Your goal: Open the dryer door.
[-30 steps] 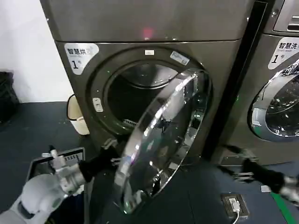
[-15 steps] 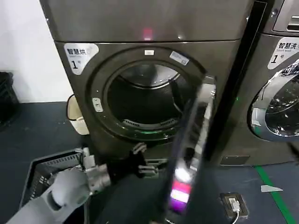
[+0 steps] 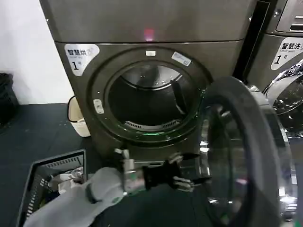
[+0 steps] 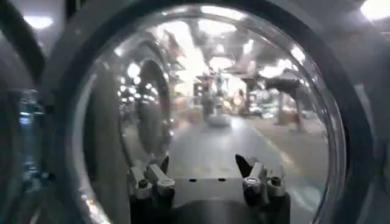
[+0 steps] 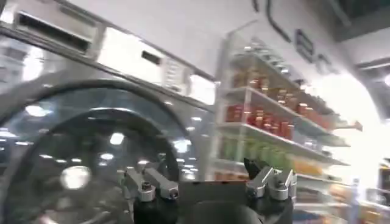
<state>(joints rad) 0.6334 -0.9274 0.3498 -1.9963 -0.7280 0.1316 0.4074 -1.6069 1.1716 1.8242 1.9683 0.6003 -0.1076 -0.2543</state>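
Your right gripper (image 5: 209, 173) sits at the near edge of this wrist view with its fingers (image 5: 149, 184) spread wide apart and nothing between them; beyond it you face a grey machine (image 5: 91, 91), its round glass door (image 5: 73, 158) closed and catching ceiling lights; a pale control panel (image 5: 143, 58) runs along the machine's top edge; beside the machine stands a shelf rack (image 5: 274, 122) with rows of red and green goods; bright glare washes out the far end of the rack.
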